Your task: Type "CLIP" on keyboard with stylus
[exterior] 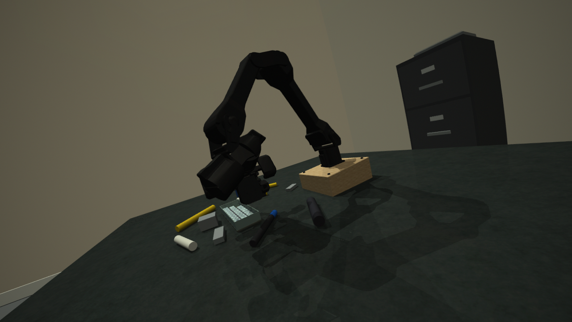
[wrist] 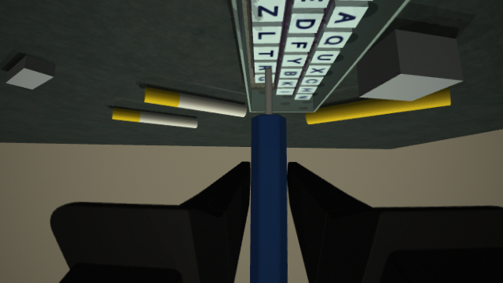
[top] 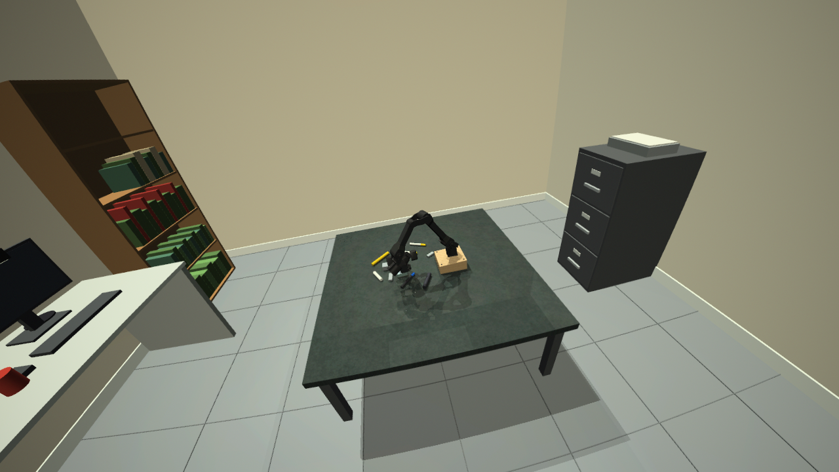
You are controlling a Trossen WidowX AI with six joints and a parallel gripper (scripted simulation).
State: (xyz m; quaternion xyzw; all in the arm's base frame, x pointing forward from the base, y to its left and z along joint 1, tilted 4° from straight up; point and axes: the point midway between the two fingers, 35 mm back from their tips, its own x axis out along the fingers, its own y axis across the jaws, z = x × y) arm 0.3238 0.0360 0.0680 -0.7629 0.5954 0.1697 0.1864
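My gripper (wrist: 268, 170) is shut on the blue stylus (wrist: 269, 204), whose thin grey tip points away from the fingers over the keyboard. The keyboard (exterior: 248, 226) (wrist: 283, 106) is a small open tray with three rows of white lettered keys. In the wrist view the tip overlaps the R key (wrist: 262, 67), beside the G key (wrist: 260, 79). Whether it touches a key cannot be told. The L key (wrist: 267, 37), C key (wrist: 310, 81) and I key (wrist: 284, 92) show; no P key is visible. In the exterior view the arm hides most of the stylus.
A yellow rod (exterior: 195, 218) (wrist: 377, 107) and grey blocks (exterior: 208, 221) (exterior: 218, 235) lie beside the keyboard, with a white cylinder (exterior: 185, 243) farther out. A black pen (exterior: 262, 232) with a blue end and a black cylinder (exterior: 315, 212) lie on the other side. Two white-and-yellow sticks (wrist: 212, 107) (wrist: 168, 120) lie near the tray.
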